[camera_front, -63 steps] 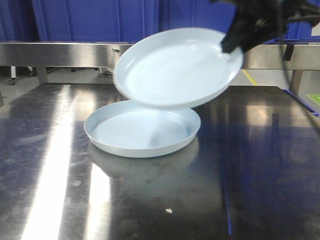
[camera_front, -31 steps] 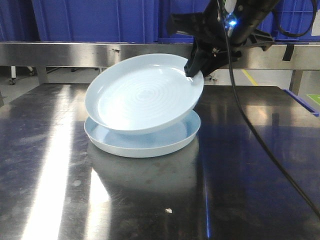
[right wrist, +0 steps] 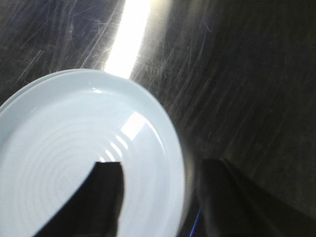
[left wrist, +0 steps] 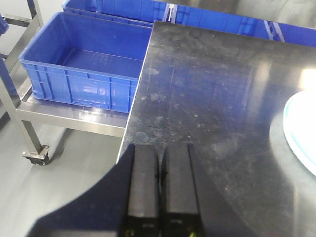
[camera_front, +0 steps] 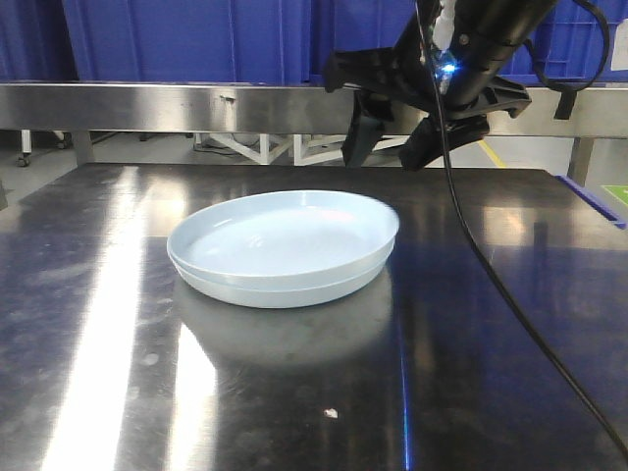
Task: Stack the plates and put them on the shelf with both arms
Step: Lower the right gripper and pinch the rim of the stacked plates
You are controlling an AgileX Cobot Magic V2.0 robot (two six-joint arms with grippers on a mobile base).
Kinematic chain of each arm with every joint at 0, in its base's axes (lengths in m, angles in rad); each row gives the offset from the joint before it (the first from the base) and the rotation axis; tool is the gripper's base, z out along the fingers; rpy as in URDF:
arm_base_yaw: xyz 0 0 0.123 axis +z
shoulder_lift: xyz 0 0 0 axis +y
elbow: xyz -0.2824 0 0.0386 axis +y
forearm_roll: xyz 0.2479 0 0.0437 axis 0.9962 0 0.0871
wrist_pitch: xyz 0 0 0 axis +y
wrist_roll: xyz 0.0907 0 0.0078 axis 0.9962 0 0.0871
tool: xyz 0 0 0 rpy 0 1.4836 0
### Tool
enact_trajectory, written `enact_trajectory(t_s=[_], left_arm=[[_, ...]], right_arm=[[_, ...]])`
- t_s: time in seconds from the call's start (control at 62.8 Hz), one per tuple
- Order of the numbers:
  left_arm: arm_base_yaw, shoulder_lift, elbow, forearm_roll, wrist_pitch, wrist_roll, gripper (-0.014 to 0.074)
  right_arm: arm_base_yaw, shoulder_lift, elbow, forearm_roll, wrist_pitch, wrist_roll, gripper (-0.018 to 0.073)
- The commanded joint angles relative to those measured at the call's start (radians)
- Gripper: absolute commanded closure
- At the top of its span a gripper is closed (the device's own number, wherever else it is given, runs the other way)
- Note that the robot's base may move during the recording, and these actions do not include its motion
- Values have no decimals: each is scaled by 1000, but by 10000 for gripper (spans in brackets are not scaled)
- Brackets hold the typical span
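Two pale bluish-white plates [camera_front: 283, 247] lie stacked, one nested in the other, on the steel table [camera_front: 294, 392]. My right gripper [camera_front: 389, 147] hangs open just above and behind the stack's far right rim, touching nothing. In the right wrist view the stack [right wrist: 74, 158] fills the lower left, and my open right gripper [right wrist: 158, 170] straddles its rim, one finger over the plate and one over the table. My left gripper [left wrist: 162, 150] is shut and empty over the table's left edge; a sliver of plate rim [left wrist: 302, 133] shows at the right.
Blue crates [left wrist: 81, 64] sit on a wheeled steel rack left of the table. More blue crates [camera_front: 196, 39] stand behind a steel rail [camera_front: 147, 103] at the back. A black cable [camera_front: 510, 304] hangs from the right arm over the table's right side.
The right gripper lowered the tilted upper plate onto the bottom plate, let it go and opened. It now sits just above the stack's far rim.
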Motion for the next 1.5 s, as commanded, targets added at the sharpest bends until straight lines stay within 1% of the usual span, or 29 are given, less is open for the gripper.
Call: enact_trajectory(t_s=[0.0,0.159,0.971,1.035,1.083,1.146,1.162,1.226,1.29,1.353,1.481], left_arm=[[4,1,-29,4,-79,-8,505],[4,1,-29,4,-79,-8,505],[4,1,-29,4,-79,-8,505],[4,1,-29,4,-79,-8,505],[4,1,-29,4,-79,-8,505],[4,1,-29,4,-79,-8,505],[4,1,-29,4,-79,-8,505],[4,1,-29,4,-79,-8,505],[4,1,-29,4,-79,-8,505],[4,1,-29,4,-79,-8,505],[4,1,-29,4,-79,-8,505]], right_arm=[[-1,-48,-39,7,-58,-10,37],[-1,-48,-39,7,-43,-10,74],[-2,99,-39,6,-28,-10,79],[-2,99,-39,6,-30,-10,124],[-2,99,-39,6,-32,-10,182],[-2,99,-39,6,-32,-10,314],[-2,99,-39,6,-32,-10,368],[-2,98,-45,6,-30,-10,522],[-2,95,-64,6,-12,-10,486],[-2,82,-101,6,12,-10,511],[-2,42,-169,6,34,-10,511]])
